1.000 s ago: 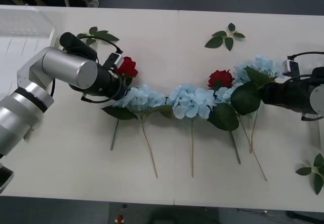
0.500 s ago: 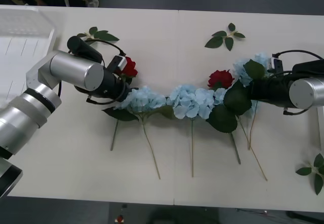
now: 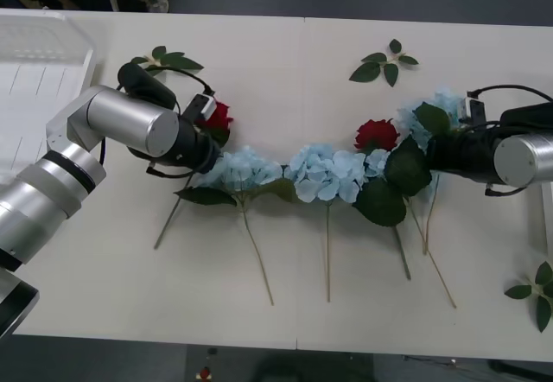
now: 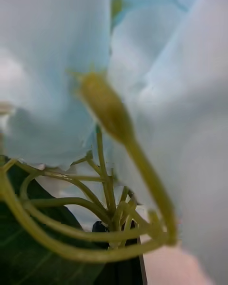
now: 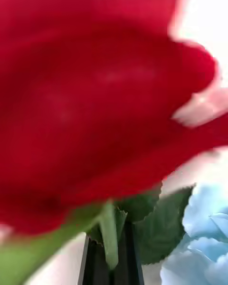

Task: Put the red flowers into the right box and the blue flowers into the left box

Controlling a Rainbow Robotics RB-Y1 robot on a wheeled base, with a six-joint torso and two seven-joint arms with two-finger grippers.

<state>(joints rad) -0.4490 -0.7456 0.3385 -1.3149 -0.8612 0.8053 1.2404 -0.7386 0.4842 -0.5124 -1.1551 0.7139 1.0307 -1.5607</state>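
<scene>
Left gripper [image 3: 207,144] clenched on red rose [image 3: 217,116] stem; right gripper [image 3: 429,153] clenched on blue hydrangea [image 3: 429,110] stem.

red flowers [image 3: 218,116]: deep red head by my left wrist; a second one [image 3: 377,133] equally red at about 3 o'clock from it; stems thin green, leaves dark green.
blue flowers [image 3: 327,173]: pale blue, many-petalled heads in a row; broad dark green leaves, tan-green stems.
left box [image 3: 34,62]: plain white, ribbed bottom, at 10 o'clock on the table.
table [image 3: 285,62]: off-white, one thin seam line.
leaf sprigs [image 3: 384,62]: dark green, at 11, 1 and 4 o'clock.
my left arm [image 3: 121,121]: brushed silver, black at the wrist.
my right arm [image 3: 523,159]: silver and black too.
my left fingers [image 5: 110,261]: black.
</scene>
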